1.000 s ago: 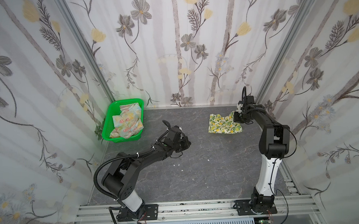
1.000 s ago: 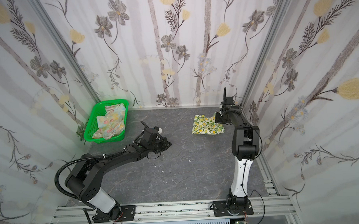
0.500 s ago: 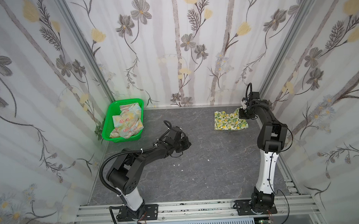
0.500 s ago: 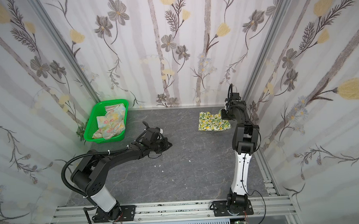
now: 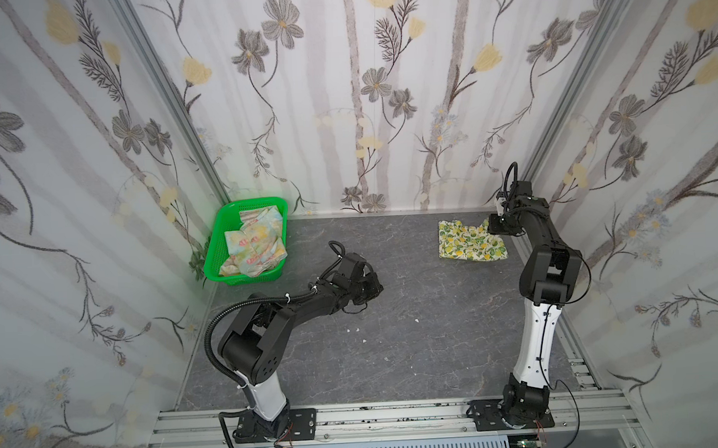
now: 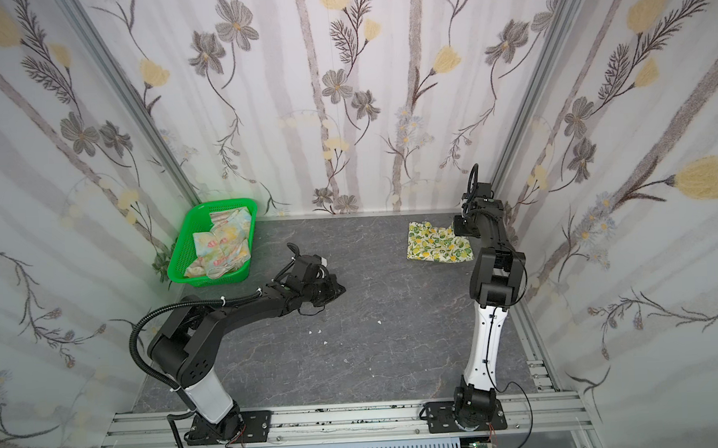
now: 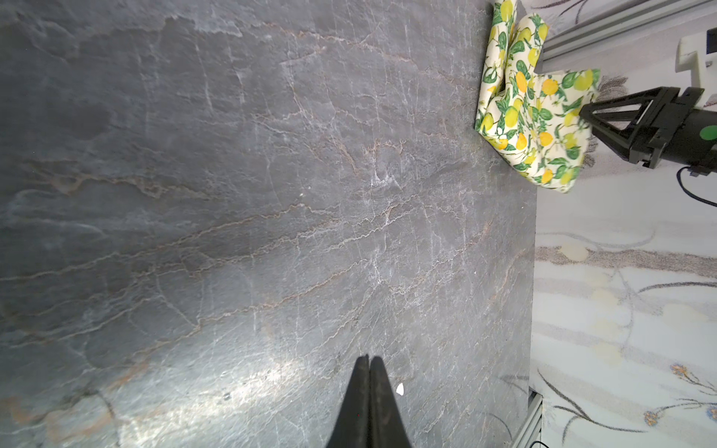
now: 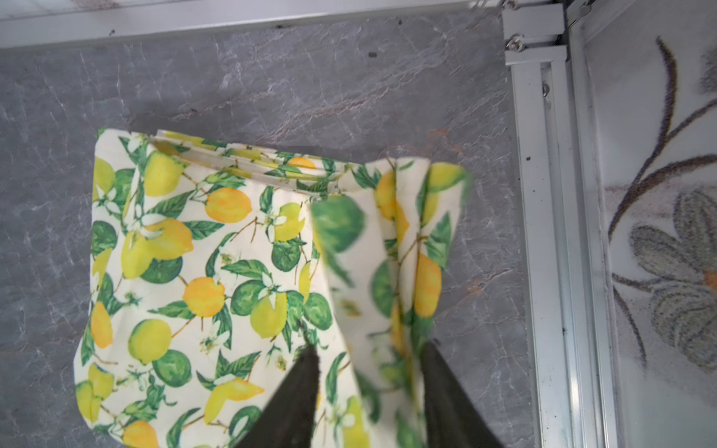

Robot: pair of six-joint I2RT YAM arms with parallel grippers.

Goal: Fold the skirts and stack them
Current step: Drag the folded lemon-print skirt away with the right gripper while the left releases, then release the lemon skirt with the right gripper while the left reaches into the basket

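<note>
Here's the grey, veined surface (image 5: 396, 348), walled in by flowered panels. The left arm (image 5: 294, 302) is stretched low across the middle of it, and the right arm (image 5: 540, 317) stands tall along the right edge, bent over at the top toward the far right corner.

The green basket (image 5: 260, 202) is tucked in the far left corner. Inside it lies the pastel skirt (image 5: 258, 246), crumpled, with pink flowers on blue and yellow.

Over in the far right corner, the lemon skirt (image 5: 470, 245) lies on the surface, folded into a rough rectangle with its layered edges showing in the right wrist view. One fold at its far right corner stands up off the rest.

The right pincer (image 8: 368, 345) is directly at that raised fold. Its two dark fingers (image 8: 295, 395) stand apart with the blurred cloth between them and nothing clamped.

The left pincer (image 7: 368, 358) is pressed fully together and empty over bare surface, well apart from both skirts.

A few white specks (image 5: 355, 329) dot the surface near the left arm.
</note>
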